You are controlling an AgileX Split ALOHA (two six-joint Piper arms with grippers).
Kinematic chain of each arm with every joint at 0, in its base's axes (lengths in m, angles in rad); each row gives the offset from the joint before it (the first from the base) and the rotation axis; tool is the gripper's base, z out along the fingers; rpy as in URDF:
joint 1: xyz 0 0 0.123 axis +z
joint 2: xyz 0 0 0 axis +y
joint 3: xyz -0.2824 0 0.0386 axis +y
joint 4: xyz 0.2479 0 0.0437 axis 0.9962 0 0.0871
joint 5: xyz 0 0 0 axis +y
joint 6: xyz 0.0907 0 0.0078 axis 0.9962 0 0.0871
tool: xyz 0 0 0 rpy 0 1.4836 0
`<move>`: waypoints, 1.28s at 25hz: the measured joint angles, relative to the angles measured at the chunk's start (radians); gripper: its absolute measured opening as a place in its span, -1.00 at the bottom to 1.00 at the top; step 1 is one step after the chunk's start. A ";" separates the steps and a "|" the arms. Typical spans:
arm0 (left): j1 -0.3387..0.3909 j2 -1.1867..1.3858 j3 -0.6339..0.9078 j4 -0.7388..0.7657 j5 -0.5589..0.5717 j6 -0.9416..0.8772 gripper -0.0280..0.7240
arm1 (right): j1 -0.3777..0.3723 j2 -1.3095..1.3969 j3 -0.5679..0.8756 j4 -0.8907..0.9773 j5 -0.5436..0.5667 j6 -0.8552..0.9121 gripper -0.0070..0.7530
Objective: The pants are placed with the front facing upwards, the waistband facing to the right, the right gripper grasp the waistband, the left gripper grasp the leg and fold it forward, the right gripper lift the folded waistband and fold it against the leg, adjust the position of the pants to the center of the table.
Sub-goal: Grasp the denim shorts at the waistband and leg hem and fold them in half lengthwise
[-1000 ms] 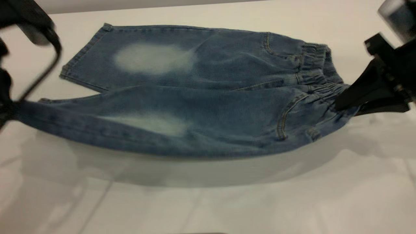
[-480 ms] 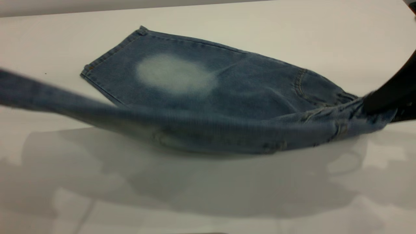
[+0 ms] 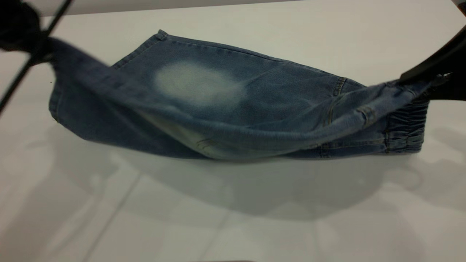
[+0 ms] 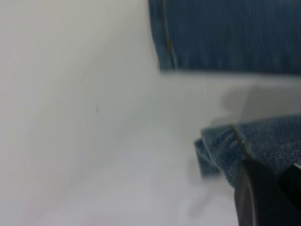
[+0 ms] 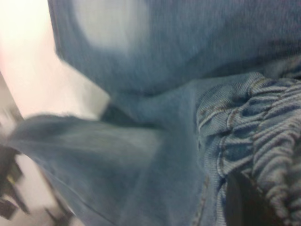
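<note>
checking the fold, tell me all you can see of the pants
The pants are short blue denim with tan stitching, a pale faded patch on the thigh and a gathered waistband at the right end. The far leg lies flat on the white table. The near leg is lifted off it: the left hand holds its hem up, and the right hand holds the waistband edge, so the cloth sags between them.

left gripper (image 3: 43, 49): raised at 10 o'clock in the exterior view, clamped on the pants' leg hem.
right gripper (image 3: 418, 78): raised at 3 o'clock, pinching the waistband.
</note>
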 joint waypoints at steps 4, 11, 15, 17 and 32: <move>0.000 0.159 -0.154 0.003 -0.034 -0.020 -0.81 | 0.000 0.076 0.000 0.159 -0.017 0.000 -0.76; 0.000 0.371 -0.402 0.004 -0.035 -0.050 -0.81 | 0.000 0.214 -0.047 0.249 -0.052 0.027 -0.76; 0.000 0.462 -0.504 0.004 -0.033 -0.059 -0.81 | 0.000 0.290 -0.102 0.255 -0.064 0.056 -0.75; 0.000 0.506 -0.546 0.004 -0.028 -0.061 -0.81 | 0.000 0.322 -0.133 0.257 -0.076 0.068 -0.75; 0.021 0.582 -0.601 0.035 0.008 -0.090 -0.58 | 0.000 0.375 -0.181 0.263 -0.123 0.066 -0.58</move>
